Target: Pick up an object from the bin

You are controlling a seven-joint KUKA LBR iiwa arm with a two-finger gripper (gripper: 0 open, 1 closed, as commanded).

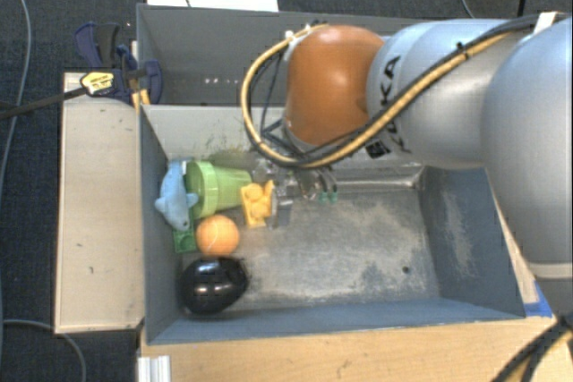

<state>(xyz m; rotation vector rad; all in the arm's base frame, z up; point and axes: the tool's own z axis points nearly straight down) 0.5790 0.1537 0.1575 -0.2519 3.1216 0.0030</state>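
My gripper (286,197) is low in the bin's left half, under the orange wrist cover. Directly at its left side is a small yellow toy (257,203), touching it or nearly so. A green cup (215,185) lies on its side just left of the yellow toy, its mouth facing left. Below the cup rests an orange ball (218,236).
A blue dolphin-like toy (175,197) lies against the left wall, and a glossy black rounded object (211,284) sits in the front left corner. A small green piece (184,241) lies beside the ball. The arm covers the bin's back right.
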